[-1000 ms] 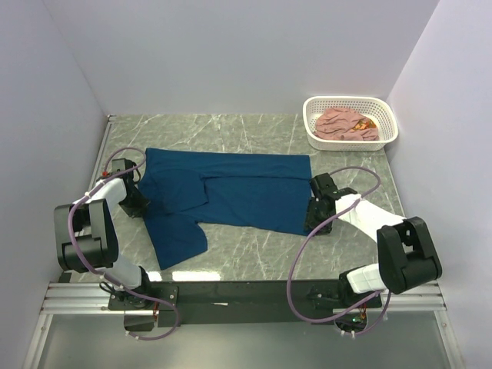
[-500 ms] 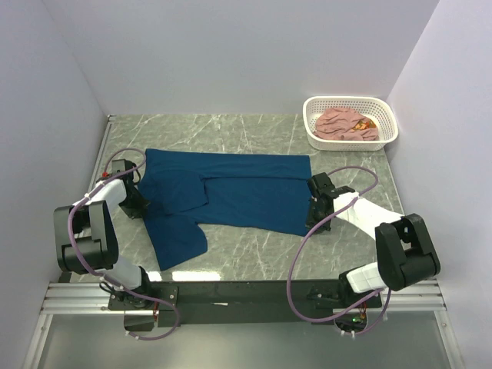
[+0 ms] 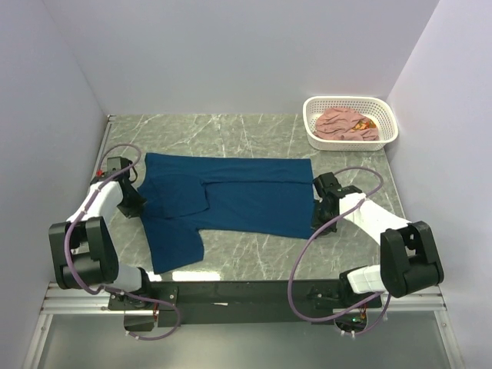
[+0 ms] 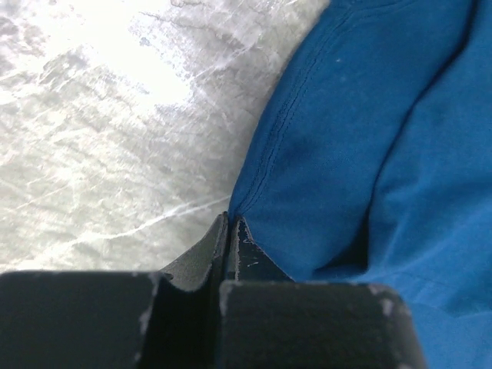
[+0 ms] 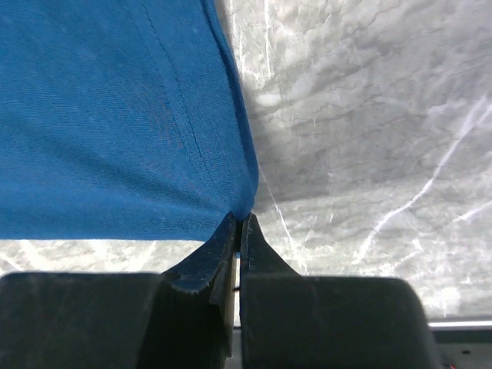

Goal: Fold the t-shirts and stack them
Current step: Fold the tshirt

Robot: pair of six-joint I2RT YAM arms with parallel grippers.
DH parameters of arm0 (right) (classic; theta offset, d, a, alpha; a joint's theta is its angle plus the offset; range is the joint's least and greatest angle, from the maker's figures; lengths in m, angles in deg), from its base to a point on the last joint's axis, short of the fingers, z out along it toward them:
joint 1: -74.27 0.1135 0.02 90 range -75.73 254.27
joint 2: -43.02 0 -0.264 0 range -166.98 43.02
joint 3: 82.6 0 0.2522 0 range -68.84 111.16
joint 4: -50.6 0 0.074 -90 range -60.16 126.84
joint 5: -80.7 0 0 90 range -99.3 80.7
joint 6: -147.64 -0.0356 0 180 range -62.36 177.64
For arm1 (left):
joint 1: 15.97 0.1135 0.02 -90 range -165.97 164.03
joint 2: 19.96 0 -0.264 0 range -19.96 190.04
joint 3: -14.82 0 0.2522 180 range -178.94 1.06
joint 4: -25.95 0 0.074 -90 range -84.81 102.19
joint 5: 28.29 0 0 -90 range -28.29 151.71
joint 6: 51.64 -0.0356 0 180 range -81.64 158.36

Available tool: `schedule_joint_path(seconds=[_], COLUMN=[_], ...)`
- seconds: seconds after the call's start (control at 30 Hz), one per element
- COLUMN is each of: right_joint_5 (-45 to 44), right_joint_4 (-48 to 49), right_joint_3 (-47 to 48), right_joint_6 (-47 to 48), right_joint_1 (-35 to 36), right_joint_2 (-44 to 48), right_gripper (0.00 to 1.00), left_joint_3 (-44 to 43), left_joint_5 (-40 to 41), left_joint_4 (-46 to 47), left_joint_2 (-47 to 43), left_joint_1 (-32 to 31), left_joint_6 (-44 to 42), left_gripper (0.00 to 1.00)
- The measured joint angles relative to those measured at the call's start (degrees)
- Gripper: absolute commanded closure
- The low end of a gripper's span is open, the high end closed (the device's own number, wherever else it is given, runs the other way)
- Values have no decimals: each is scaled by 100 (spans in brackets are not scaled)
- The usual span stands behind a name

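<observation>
The navy blue t-shirt (image 3: 231, 196) lies spread across the marble table, with one sleeve trailing toward the near edge. My left gripper (image 3: 135, 203) is shut on the shirt's left edge; the left wrist view shows blue cloth (image 4: 369, 115) pinched at the tips of the left gripper (image 4: 231, 221). My right gripper (image 3: 316, 221) is shut on the shirt's near right corner, and the right wrist view shows that hem (image 5: 115, 115) pinched and slightly raised at the tips of the right gripper (image 5: 240, 219). The pink t-shirt (image 3: 342, 123) lies crumpled in the basket.
The white perforated basket (image 3: 350, 100) stands at the back right corner. White walls close in the table on the left, back and right. Bare marble (image 3: 231, 131) shows beyond the shirt, and more along the near edge (image 3: 254, 261).
My right gripper has shut on the shirt's near right corner. The left arm has risen a little, and the shirt's left side and sleeve moved with it.
</observation>
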Motion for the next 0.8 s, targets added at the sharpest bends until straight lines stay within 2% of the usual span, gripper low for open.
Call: schedule_joint_path(seconds=[0.43,0.8], right_joint_5=[282,380], right_joint_4=[-533,-713], right_joint_3=[1274,2468], right_joint_6=[284,433], right_joint_1=[-385,-584], right_joint_2=[-94,-1165], right_gripper=[100,100], left_joint_3=[-925,-1816], left_joint_5=[-107,-514], left_joint_4=[-678,-890], left_joint_2=[2,763], left_joint_1=[50,85], left_joint_6=[-2,-7], left_gripper=[99,99])
